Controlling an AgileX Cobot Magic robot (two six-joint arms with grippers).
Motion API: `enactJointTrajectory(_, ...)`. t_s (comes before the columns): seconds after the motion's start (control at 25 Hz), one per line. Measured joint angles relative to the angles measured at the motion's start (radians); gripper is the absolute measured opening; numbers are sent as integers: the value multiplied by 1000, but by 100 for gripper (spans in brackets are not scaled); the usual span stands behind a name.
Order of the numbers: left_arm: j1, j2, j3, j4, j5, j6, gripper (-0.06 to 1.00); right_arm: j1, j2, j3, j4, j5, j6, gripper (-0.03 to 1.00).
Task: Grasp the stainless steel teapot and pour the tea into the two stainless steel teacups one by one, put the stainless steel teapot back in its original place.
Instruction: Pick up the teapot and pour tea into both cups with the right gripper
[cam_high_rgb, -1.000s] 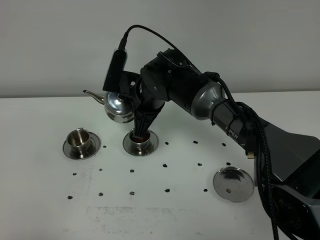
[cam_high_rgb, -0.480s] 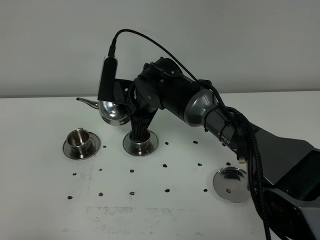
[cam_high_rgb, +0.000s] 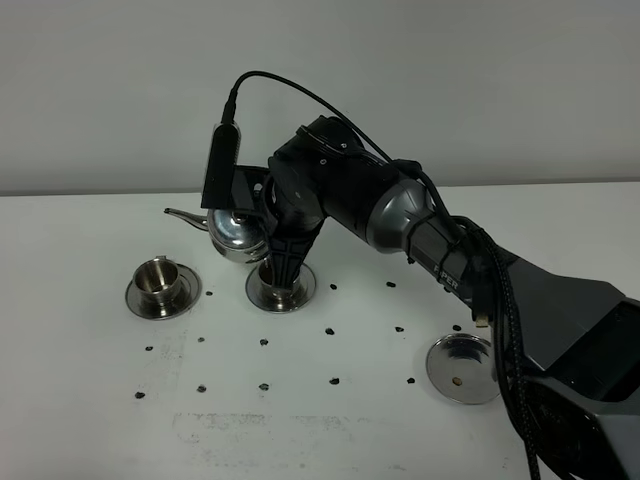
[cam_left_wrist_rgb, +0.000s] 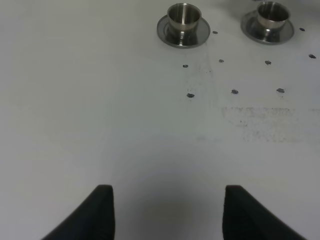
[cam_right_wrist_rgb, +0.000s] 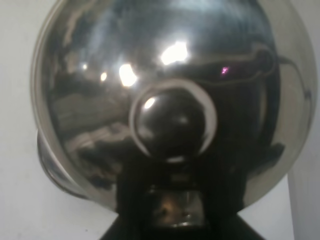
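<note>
My right gripper (cam_high_rgb: 281, 256) is shut on the stainless steel teapot (cam_high_rgb: 236, 233) and holds it in the air behind the cups, its spout (cam_high_rgb: 180, 213) pointing left. In the right wrist view the domed lid and knob (cam_right_wrist_rgb: 170, 122) fill the picture. One teacup (cam_high_rgb: 157, 274) stands on its saucer (cam_high_rgb: 184, 296) at the left, below the spout tip. The other teacup (cam_high_rgb: 280, 291) is partly hidden by the gripper fingers. Both cups also show in the left wrist view (cam_left_wrist_rgb: 183, 16) (cam_left_wrist_rgb: 273, 13). The empty saucer (cam_high_rgb: 463, 368) lies at the right. My left gripper (cam_left_wrist_rgb: 167, 207) is open over bare table.
The white table (cam_high_rgb: 90, 400) carries scattered small dark marks (cam_high_rgb: 331, 381). The right arm (cam_high_rgb: 450, 260) reaches across from the lower right over the table's middle. A plain wall stands behind the table.
The right arm swung the teapot a little left, then back to the right and lower, its spout now nearer the left cup. Cups and saucers have not moved.
</note>
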Motion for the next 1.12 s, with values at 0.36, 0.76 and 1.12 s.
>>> enactJointTrajectory(0.36,0,0,0,0,0,0,54,0,0,0,-15,-72,0,21)
enactJointTrajectory(0.76,0,0,0,0,0,0,54,2,0,0,-34,-7,18,21)
enactJointTrajectory(1.12,0,0,0,1,0,0,54,32,0,-66,-42,119,73,21)
